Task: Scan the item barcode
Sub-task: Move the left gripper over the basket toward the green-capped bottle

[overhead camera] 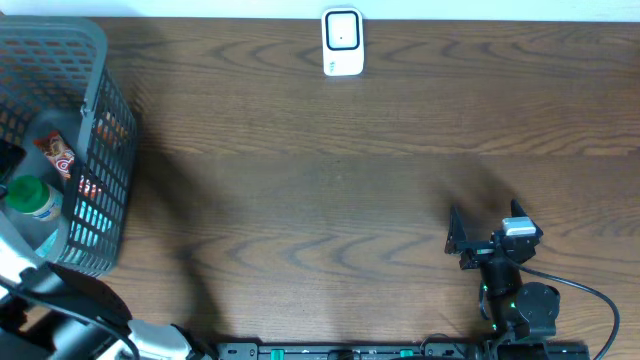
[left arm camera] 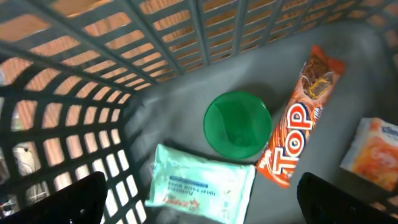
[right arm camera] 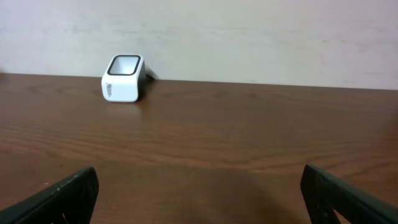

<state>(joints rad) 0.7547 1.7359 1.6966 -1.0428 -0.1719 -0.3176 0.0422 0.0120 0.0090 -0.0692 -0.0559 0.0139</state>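
Four items lay in the basket (left arm camera: 74, 124) at the left end of the table (overhead camera: 300, 200): a green-capped bottle (left arm camera: 237, 124) standing upright, a bar (left arm camera: 301, 115) in an orange wrapper just beside it, a flat pack of wipes (left arm camera: 202, 183) below the cap, and an orange-and-white packet (left arm camera: 373, 152) at the right edge of the left wrist view. The scanner (overhead camera: 342, 42) stood at the far edge of the table, well apart from the basket.

The left gripper (left arm camera: 200, 198) hung over the basket with its jaws spread wide and nothing between them. The right gripper (right arm camera: 199, 186) sat low over the bare table, facing the scanner, equally wide and empty.

No barcode showed on any item, so whichever was picked would probably need turning before the scanner.

The bar looked like the easiest pick: light, its wrapper glossy and likely slick, with a firm core that should resist a pinch. A grip across its narrow width near the middle would keep it level. The bottle seemed stiff and heavier; its round cap could slip, so the sides below the cap would hold better, though they were hidden. The wipes looked soft and floppy and would sag from any edge grip. The basket's walls crowded the packet, leaving little room for fingers there.
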